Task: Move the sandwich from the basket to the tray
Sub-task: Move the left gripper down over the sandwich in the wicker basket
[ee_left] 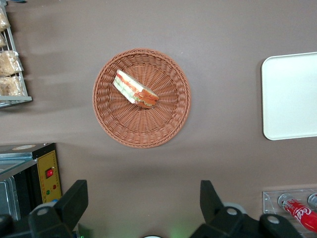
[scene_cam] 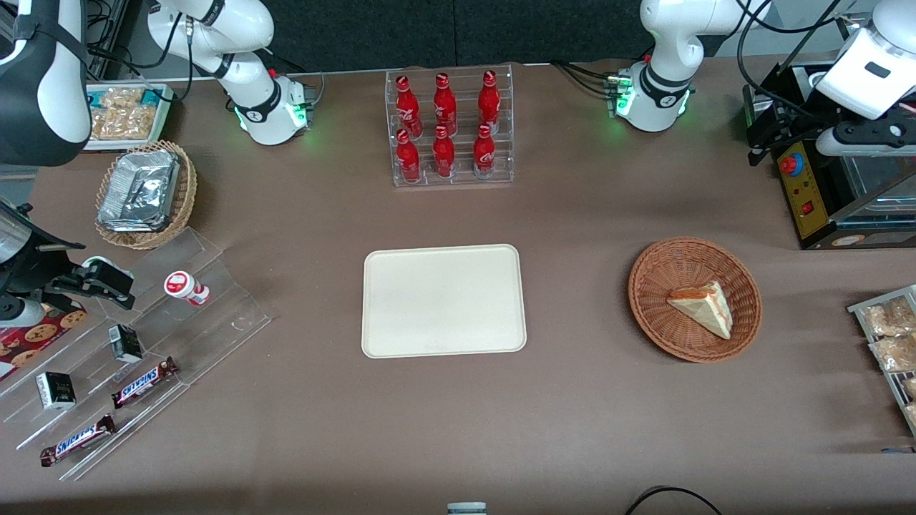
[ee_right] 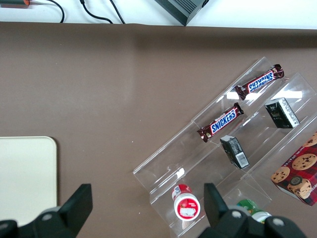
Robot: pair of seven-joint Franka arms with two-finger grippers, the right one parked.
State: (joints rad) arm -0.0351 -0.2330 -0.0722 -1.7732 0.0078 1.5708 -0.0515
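The gripper (ee_left: 143, 206) hangs high above the desk (scene_cam: 572, 400) with its fingers (ee_left: 74, 201) spread wide and empty, so the reach has not begun. The sandwich (scene_cam: 705, 305) lies in the basket (scene_cam: 655, 275) at the front view's right, well apart from the bare tray (scene_cam: 444, 300) at centre. Next comes a descent over the wedge. In the front view the gripper itself can be made out at the top right.

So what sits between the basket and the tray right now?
Nothing: in the front view only bare brown tabletop separates the basket from the tray. The end effector is open, above the table beside the basket.
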